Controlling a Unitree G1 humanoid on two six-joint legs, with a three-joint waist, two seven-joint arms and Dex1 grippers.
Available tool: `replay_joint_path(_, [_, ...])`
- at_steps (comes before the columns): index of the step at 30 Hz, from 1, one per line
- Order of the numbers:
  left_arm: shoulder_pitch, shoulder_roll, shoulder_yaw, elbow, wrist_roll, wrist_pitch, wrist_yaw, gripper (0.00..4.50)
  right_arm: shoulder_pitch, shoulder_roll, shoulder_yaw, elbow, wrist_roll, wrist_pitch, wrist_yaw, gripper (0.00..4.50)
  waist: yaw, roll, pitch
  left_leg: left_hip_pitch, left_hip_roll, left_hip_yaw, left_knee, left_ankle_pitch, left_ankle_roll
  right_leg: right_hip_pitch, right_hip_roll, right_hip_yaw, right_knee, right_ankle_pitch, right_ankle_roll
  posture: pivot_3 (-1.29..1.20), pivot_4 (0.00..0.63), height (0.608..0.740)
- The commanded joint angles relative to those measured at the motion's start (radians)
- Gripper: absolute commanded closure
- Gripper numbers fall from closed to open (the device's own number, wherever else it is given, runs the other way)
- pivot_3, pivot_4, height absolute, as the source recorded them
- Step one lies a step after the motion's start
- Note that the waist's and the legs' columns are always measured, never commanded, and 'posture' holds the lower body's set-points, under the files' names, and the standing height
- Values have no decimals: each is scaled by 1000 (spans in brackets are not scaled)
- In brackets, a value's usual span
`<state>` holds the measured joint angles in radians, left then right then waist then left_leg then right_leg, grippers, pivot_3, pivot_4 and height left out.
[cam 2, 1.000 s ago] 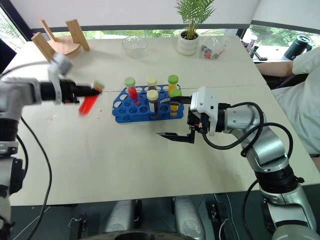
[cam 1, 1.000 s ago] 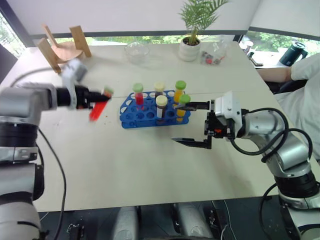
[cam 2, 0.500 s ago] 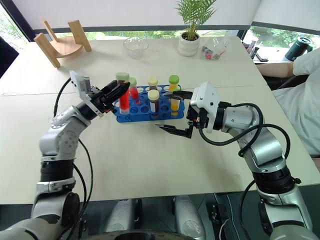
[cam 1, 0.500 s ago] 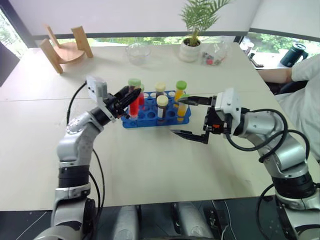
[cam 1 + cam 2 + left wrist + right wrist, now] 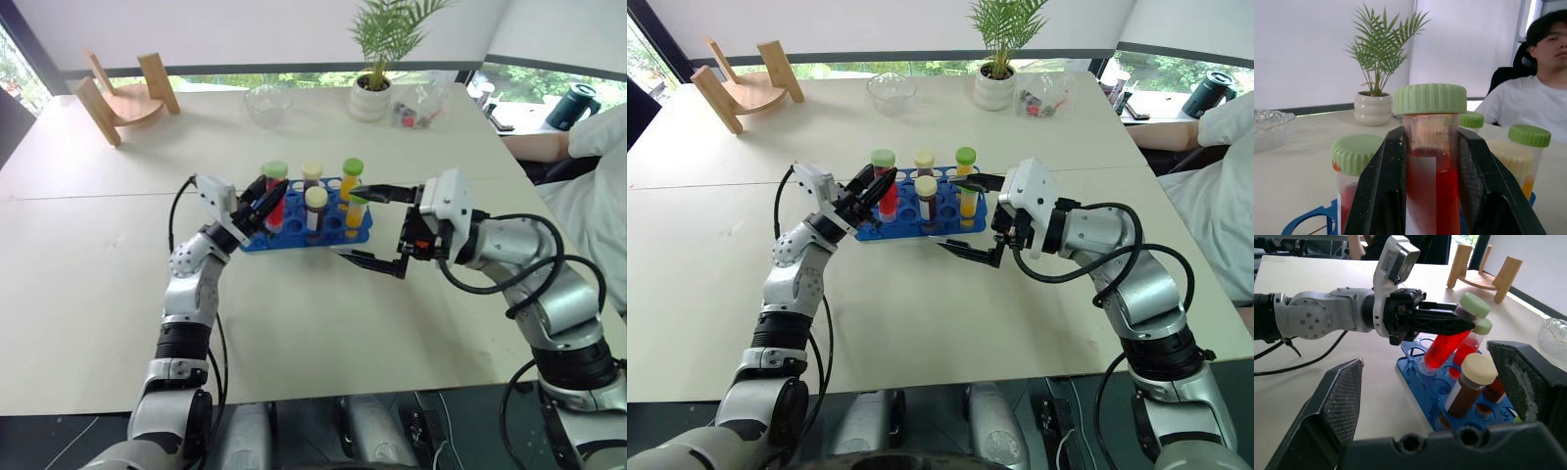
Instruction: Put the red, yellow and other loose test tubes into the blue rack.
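While the red tube (image 5: 273,201) with its green cap leans over the near-left part of the blue rack (image 5: 294,230), its lower end sits at one of the rack's holes; how deep it has gone cannot be told. Clenched on that tube just below the cap is the left hand (image 5: 263,200), its two black fingers (image 5: 1382,196) pressing either side. Five more capped tubes already stand upright in the rack: another red one, two dark ones with cream caps and two yellow ones with green caps. Just beside the rack's right end hangs the right hand (image 5: 372,227), released and spread wide, grasping nothing. Farther back on the desk (image 5: 294,333) stand a potted plant (image 5: 377,59), a glass bowl (image 5: 267,101) and a wooden stand (image 5: 122,93).
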<state>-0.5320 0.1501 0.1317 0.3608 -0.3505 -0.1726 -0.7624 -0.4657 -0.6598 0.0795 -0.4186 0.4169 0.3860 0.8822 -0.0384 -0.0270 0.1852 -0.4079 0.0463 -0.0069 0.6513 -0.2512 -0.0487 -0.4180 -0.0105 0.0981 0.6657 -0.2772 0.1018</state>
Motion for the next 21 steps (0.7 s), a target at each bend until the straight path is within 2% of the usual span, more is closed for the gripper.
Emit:
replay_joint_path(1, [-16, -6, -14, 47, 18, -83, -15, 3700, 4, -1, -33, -54, 18, 7, -14, 0, 1, 0, 0, 0, 0, 0, 0, 0, 0, 0, 0, 0, 0, 0, 0, 0, 150, 740])
replay_joint_path(6, [0, 0, -25, 92, 36, -142, -35, 3700, 11, -3, -38, -73, 20, 22, -22, 0, 1, 0, 0, 1, 0, 0, 0, 0, 0, 2, 0, 0, 0, 0, 0, 0, 150, 740])
replay_joint_path(8, [9, 6, -29, 100, 34, -142, -45, 2625, 15, -2, -39, -77, 22, 28, -24, 0, 0, 0, 0, 2, 0, 0, 0, 0, 0, 3, 0, 0, 0, 0, 0, 0, 150, 740])
replay_joint_path(10, [24, 16, -32, 85, 38, -142, -44, 1746, 22, -5, -40, -82, 21, 30, -25, 0, 0, 0, 0, 2, 0, 0, 0, 0, 0, 3, 0, 0, 0, 0, 0, 0, 150, 740])
replay_joint_path(13, [68, 65, -34, -8, 33, -81, -45, 83, 36, -10, -45, -86, 22, 36, -24, 0, -4, 0, 0, 2, 0, -1, -1, 0, 0, 3, 0, 0, -1, 0, 0, 0, 150, 740])
replay_joint_path(17, [136, 163, -30, -169, 6, 43, -53, 30, 54, -16, -59, -85, 22, 40, -22, 0, -5, 0, 0, 2, 1, -1, -2, 0, 0, 2, 1, 0, 0, 0, 0, 0, 150, 740])
replay_joint_path(21, [281, 426, 32, -491, -153, 452, -102, 30, 80, -34, -122, -69, 57, 84, -36, 0, -11, 0, 0, 2, 1, 0, -2, 0, 0, 2, 0, 0, 0, 0, 0, 0, 150, 740])
